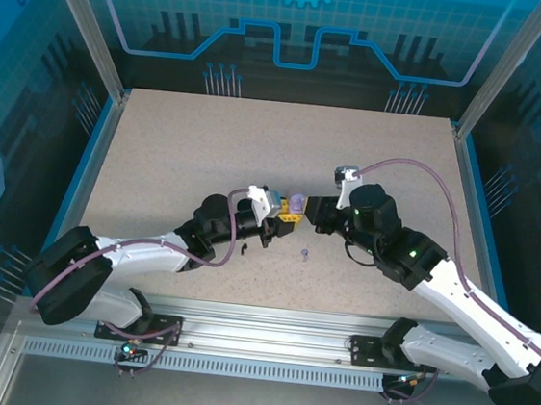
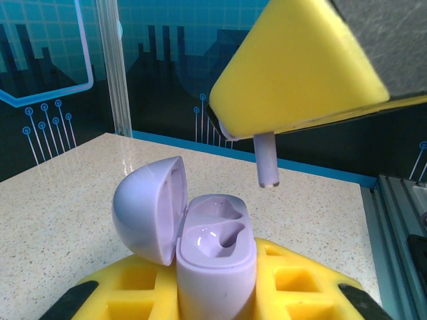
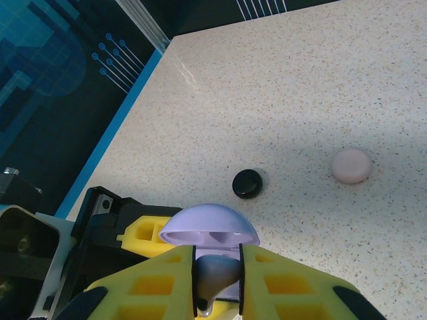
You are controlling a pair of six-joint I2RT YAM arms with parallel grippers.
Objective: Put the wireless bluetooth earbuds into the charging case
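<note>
The left tool [image 2: 217, 293] is clamping the lilac case [image 2: 217, 257] by its base. It is holding the case upright with the lid [image 2: 148, 208] hinged open to the left and the two wells visible. The right tool [image 3: 215, 283] is gripping a lilac earbud [image 2: 267, 159] between its yellow pads [image 2: 300, 67], stem pointing down. The earbud is hanging just above the wells, slightly to their right and not touching them. Both tools are meeting near the middle of the desk [image 1: 209, 138]. A second lilac earbud [image 1: 304, 254] is lying on the desk nearer the arms, with a black earbud [image 1: 244, 250] to its left. A black case [image 3: 247, 183] and a pink case [image 3: 351, 165] are sitting closed farther out, apart from each other.
</note>
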